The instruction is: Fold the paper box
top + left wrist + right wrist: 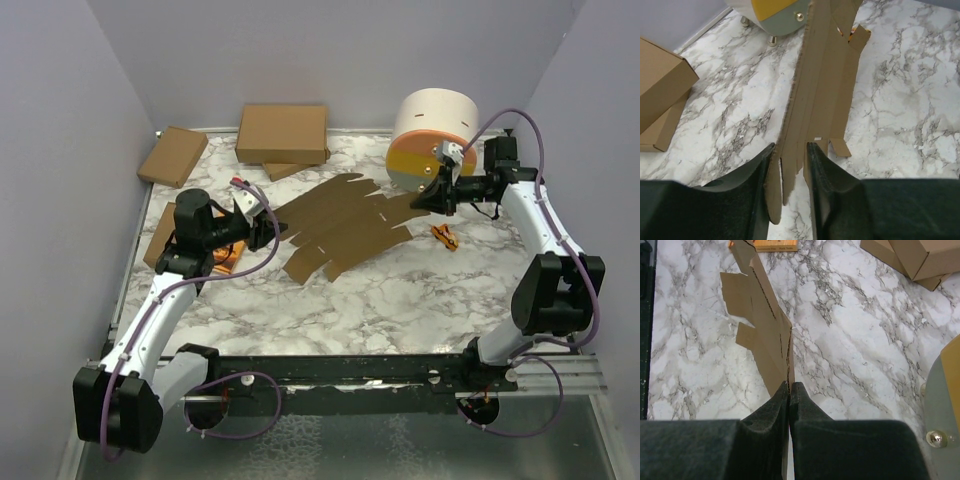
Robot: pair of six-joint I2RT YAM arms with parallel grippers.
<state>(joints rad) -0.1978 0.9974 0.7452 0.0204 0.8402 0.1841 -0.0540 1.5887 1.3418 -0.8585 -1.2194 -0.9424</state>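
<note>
A: What carries everything?

B: A white marbled table [400, 300]. The biggest thing over it is the paper box [345, 225], still an unfolded brown sheet with flaps, tabs and slots. It spans mid-table between the two arms.

A: And behind it?

B: A round cream drum [432, 130] with an orange and yellow face sits at the back right. A wide brown carton [282, 133] lies by the back wall.

A: The grippers?

B: The right gripper [789, 385] is clamped tight on the sheet's right end. The left gripper [791, 146] is parted. The sheet's left tabs sit between its fingers [752, 180], and marble shows through a gap beside the cardboard.

A: Anything smaller?

B: A little orange thing [445, 236] lies on the table near the right gripper, too small to identify.
</note>
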